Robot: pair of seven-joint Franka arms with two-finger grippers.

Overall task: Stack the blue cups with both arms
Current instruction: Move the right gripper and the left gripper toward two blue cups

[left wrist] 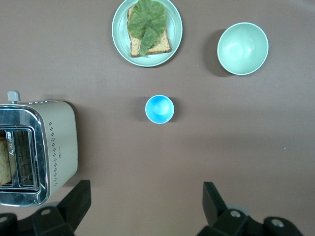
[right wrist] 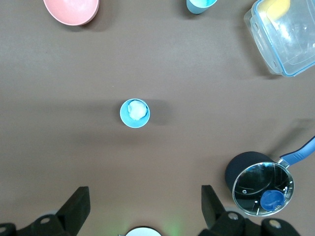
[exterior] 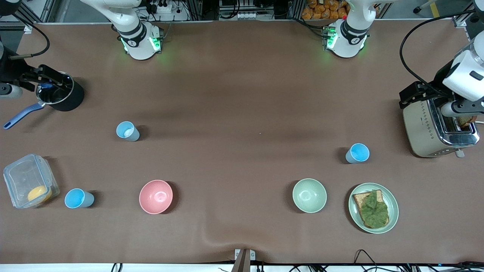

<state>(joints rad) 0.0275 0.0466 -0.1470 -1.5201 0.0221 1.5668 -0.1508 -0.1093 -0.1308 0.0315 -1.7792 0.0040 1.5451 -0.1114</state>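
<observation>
Overhead, both arms hang high with fingers spread wide and empty. Left gripper (left wrist: 142, 206) looks straight down on the bright cup (left wrist: 159, 109) near the toaster (left wrist: 54, 147); right gripper (right wrist: 142, 209) on the pale cup (right wrist: 135, 113), upright near the pot (right wrist: 261, 189).

High front camera, two downward wrist cameras
</observation>
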